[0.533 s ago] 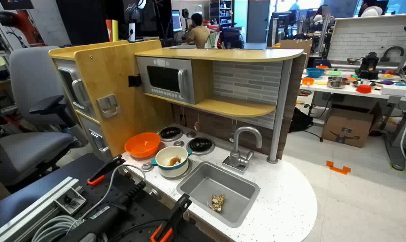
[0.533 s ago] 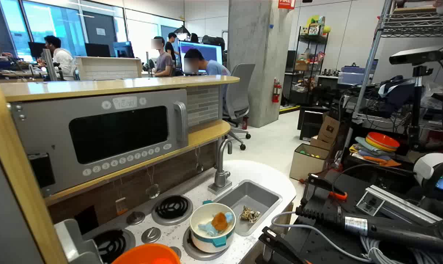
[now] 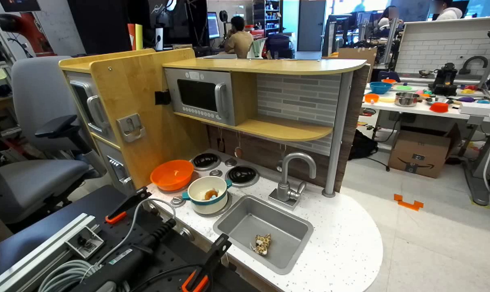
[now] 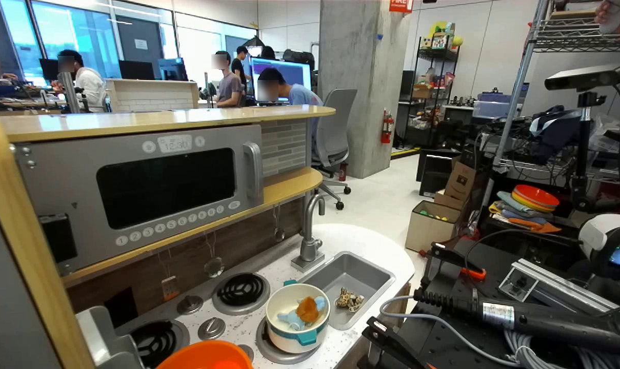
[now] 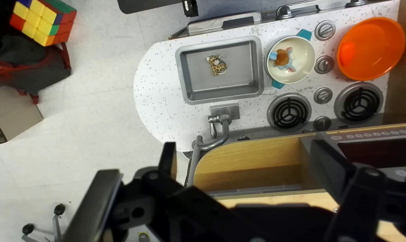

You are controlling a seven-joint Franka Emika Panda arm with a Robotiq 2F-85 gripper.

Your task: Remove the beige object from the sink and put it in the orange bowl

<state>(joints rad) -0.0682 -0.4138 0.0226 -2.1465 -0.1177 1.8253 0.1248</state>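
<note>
Higher than the sink (image 4: 353, 277), the display (image 4: 175, 144) of the toy microwave (image 4: 166, 187) reads 12:30; well beyond, a red sign (image 4: 401, 5) says FIRE. Above sink level, the gripper (image 5: 245, 144) points downward, fingers (image 5: 330, 168) spread wide. In the sink lies the leopard-print plush toy (image 5: 217, 65).

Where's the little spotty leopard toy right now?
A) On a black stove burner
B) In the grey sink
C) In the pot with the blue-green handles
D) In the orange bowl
B: the leopard-spotted toy lies on the bottom of the grey sink, seen from above in the wrist view and also in both exterior views.
</note>
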